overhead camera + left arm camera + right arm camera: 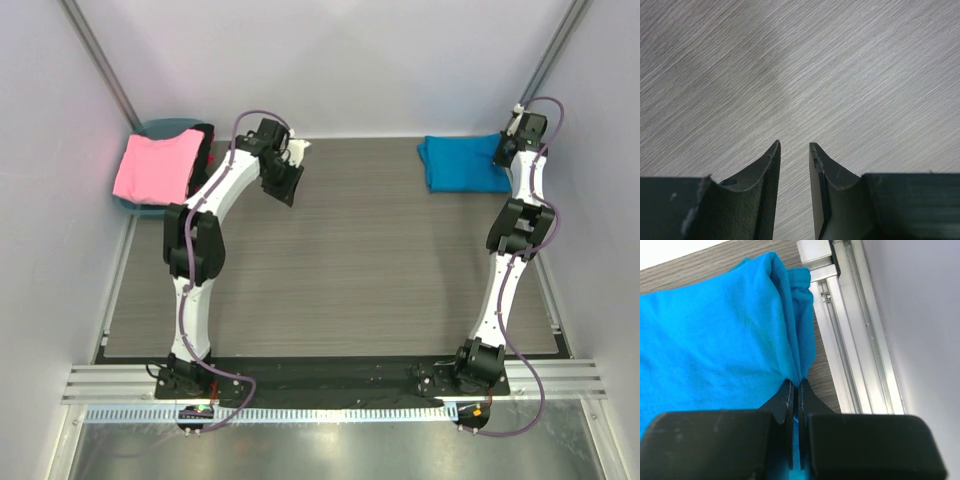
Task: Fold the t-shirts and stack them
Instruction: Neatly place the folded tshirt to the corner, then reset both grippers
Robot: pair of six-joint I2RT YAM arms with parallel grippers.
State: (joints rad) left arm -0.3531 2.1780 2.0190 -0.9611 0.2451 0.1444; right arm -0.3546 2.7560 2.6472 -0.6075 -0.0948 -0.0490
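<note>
where the right arm (520,225) reaches to the far right corner of the table (350,280), the right jaws are closed tight on a bunched fold at the edge of the blue shirt (715,350). the cloth is pinched between the two tips and no gap shows between them. the blue shirt lies folded flat on the table at that corner, and its gripped edge sits just beside the metal rail (840,330) along the table's right side.

the left arm (215,200) is bent over the far left part of the table. the left jaws stand partly open with a narrow gap between the tips. they hold nothing and touch nothing, and only table surface shows below them.

the pink shirt (155,165) lies draped over the basket (160,128) at the far left corner, well apart from the blue shirt. a dark shirt (205,150) shows just beside the pink shirt on its right, at the basket's edge; how it is folded cannot be told. the left jaws are near the basket but touch neither shirt there.
</note>
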